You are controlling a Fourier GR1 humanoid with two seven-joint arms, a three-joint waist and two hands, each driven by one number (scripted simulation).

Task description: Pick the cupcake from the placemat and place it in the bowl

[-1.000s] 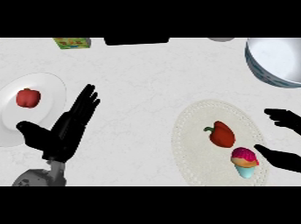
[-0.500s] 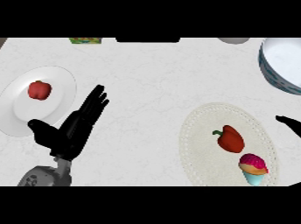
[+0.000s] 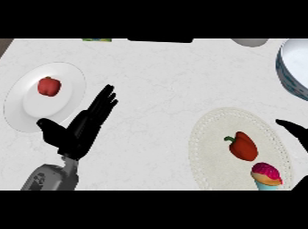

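No readable text, labels, brands, numbers or signs anywhere. The green-yellow item [image 3: 97, 40] at the table's far edge is cut off, and any print on it can't be made out.

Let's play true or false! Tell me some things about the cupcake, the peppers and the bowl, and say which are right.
1. The cupcake sits on the placemat. True.
2. The cupcake is inside the bowl. False: the bowl holds no cupcake.
3. A red pepper lies beside the cupcake. True.
4. The left hand holds the pepper on the plate. False: it is open, beside the plate.
5. The right hand is at the placemat's right edge. True.
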